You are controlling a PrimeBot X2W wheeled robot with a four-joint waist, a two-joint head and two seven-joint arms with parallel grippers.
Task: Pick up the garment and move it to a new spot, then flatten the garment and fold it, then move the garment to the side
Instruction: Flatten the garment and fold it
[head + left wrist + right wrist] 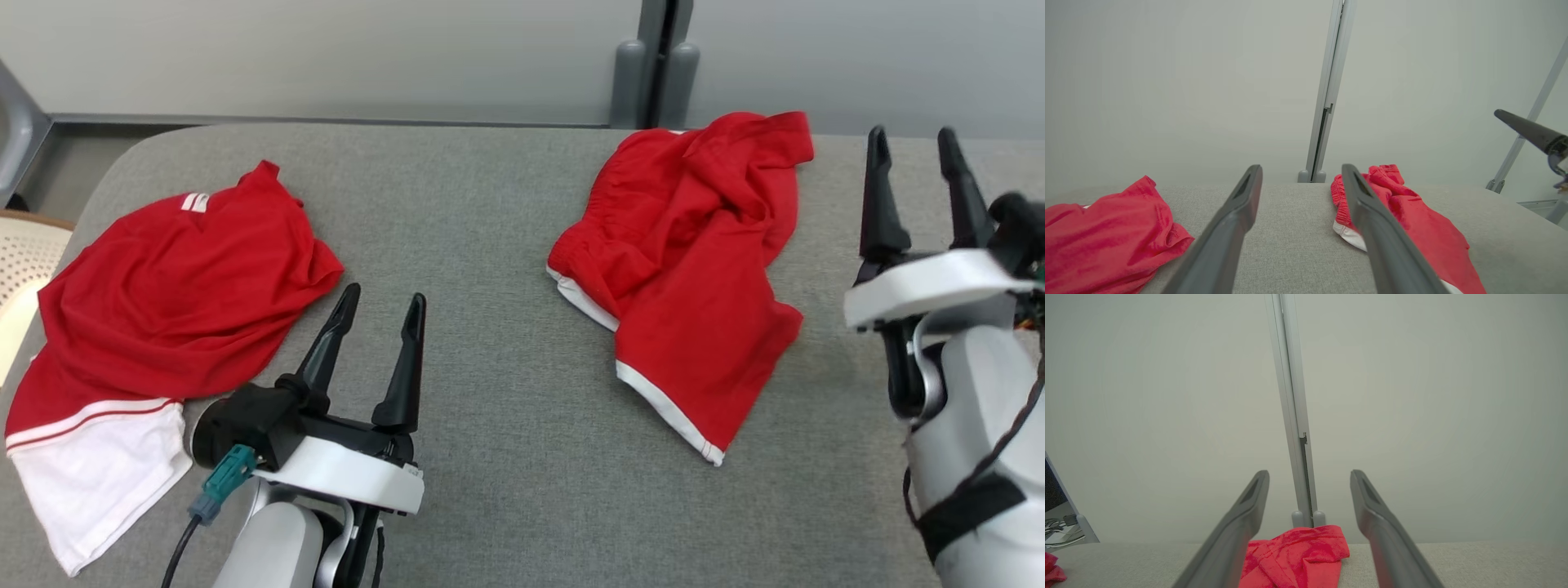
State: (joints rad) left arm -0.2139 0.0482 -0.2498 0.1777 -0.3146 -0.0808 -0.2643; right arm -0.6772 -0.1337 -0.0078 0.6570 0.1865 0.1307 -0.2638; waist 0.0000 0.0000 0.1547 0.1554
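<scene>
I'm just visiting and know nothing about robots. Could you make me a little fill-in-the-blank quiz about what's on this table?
1. The shirt and the shorts on the grey table are both mostly ____.
2. The shorts' leg hems carry a ____ trim.
3. The left gripper and the right gripper both stand ____, holding nothing.
4. The shirt lies nearest the ____ gripper.
Missing words: red; white; open; left.

A: Where do your cameras sit?
B: Your head camera looks down on the grey table (pixel 506 327); both wrist cameras skim low across it toward the wall (pixel 1167 396), sharing the red shorts (pixel 686 269)
</scene>
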